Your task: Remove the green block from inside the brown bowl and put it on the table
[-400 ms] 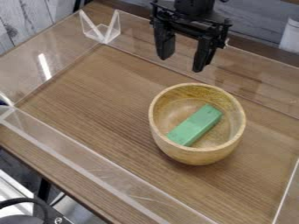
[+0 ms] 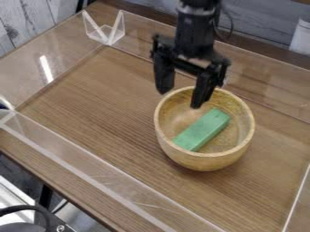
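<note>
Task status: not started, 0 of 2 steps complete.
Green block (image 2: 202, 130) lies inside brown bowl (image 2: 204, 127), ungrasped.
Gripper (image 2: 182, 91) jaws spread wide, empty, above bowl rim at 11 o'clock.
Remaining: descend, grasp, lift, place on counter (image 2: 85, 100).

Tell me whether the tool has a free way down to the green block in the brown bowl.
Probably yes. The tool hangs open over the brown bowl's far rim, and the green block lies uncovered inside. Only the rim beneath one finger might interfere.
</note>
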You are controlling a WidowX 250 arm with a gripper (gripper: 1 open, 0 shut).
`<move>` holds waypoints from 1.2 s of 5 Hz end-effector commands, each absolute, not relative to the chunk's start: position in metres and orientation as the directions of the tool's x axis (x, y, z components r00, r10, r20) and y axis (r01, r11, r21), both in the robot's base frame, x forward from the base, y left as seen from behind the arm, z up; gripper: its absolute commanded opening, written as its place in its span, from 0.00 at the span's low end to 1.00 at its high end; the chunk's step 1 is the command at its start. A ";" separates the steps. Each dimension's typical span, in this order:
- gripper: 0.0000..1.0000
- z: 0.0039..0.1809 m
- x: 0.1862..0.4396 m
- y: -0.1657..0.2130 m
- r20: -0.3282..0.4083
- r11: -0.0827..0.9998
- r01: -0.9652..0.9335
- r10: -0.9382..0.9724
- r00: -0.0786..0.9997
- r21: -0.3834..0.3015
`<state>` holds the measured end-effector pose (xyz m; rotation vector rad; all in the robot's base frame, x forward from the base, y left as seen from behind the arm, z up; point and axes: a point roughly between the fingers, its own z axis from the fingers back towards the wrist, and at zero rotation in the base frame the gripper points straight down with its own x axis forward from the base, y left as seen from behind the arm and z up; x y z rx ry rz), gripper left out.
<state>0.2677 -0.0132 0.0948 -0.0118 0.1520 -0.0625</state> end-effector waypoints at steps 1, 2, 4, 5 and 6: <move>1.00 0.090 0.268 -0.023 -0.102 0.994 0.105 -0.107 0.989 -0.027; 1.00 0.078 0.268 -0.029 -0.099 0.992 0.122 -0.125 0.987 -0.032; 1.00 0.057 0.273 -0.043 -0.088 0.984 0.172 -0.175 0.981 -0.038; 1.00 0.049 0.278 -0.047 -0.079 0.980 0.194 -0.197 0.977 -0.045; 1.00 0.046 0.281 -0.047 -0.069 0.979 0.198 -0.201 0.977 -0.047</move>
